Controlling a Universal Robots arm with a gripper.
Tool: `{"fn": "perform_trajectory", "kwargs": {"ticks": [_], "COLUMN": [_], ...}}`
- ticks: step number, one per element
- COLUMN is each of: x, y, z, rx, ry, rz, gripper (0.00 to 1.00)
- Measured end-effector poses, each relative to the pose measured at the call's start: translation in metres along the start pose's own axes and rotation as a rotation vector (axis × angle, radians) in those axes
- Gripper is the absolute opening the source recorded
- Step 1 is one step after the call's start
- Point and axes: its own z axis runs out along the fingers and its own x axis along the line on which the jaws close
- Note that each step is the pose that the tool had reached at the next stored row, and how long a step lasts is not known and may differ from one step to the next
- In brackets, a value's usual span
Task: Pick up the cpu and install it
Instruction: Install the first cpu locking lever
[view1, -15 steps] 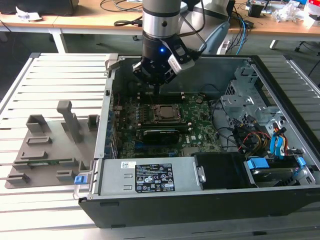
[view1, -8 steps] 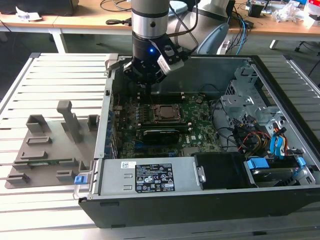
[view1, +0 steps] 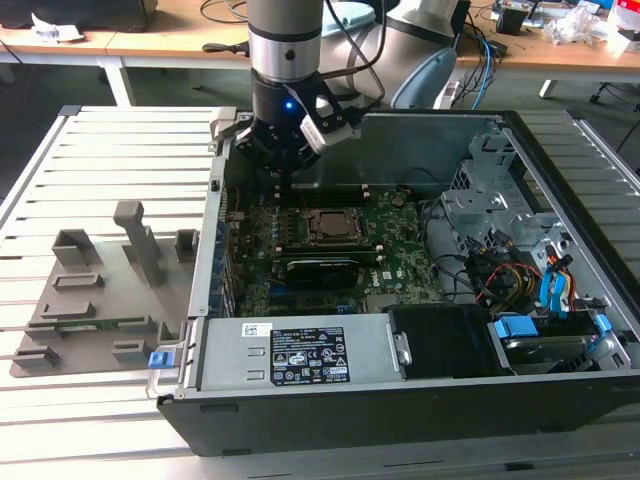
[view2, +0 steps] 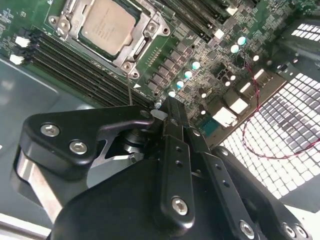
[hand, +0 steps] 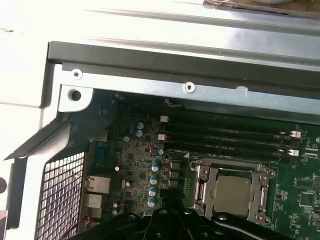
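Note:
The cpu (view1: 329, 226) is a square chip with a silvery top, lying flat inside the metal-framed socket on the green motherboard (view1: 400, 245). Both wrist views show the cpu (view2: 107, 25) (hand: 234, 192) within that frame. My gripper (view1: 283, 172) hangs above the motherboard's rear corner on the exterior view's left, off to one side of the socket and apart from the chip. In the second wrist view the gripper (view2: 161, 111) has its black fingers together, with nothing between them that I can make out.
The open computer case (view1: 560, 150) lies on a slatted table. A power supply (view1: 300, 355), a drive cage (view1: 500, 210) and loose cables (view1: 500, 280) crowd the exterior view's right and front. A grey fixture plate (view1: 100, 290) lies outside the case on the exterior view's left.

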Motion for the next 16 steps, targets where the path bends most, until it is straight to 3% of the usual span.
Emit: {"fn": "perform_trajectory", "kwargs": {"ticks": [1,4,6,11,16], "x": [-0.0001,-0.0016,-0.0054,-0.011,-0.0212], "y": [0.0019,0.0174,0.0218,0.0224,0.0213], "z": [0.0018,0.008,0.0098,0.0105,0.0107], "rx": [-0.0005,-0.0005,-0.0005,-0.0003,0.0], "ry": [-0.0002,-0.0002,-0.0001,-0.0001,-0.0001], "rz": [0.0,0.0,0.0,0.0,0.0], "gripper": [0.11,0.11,0.11,0.11,0.11]}}
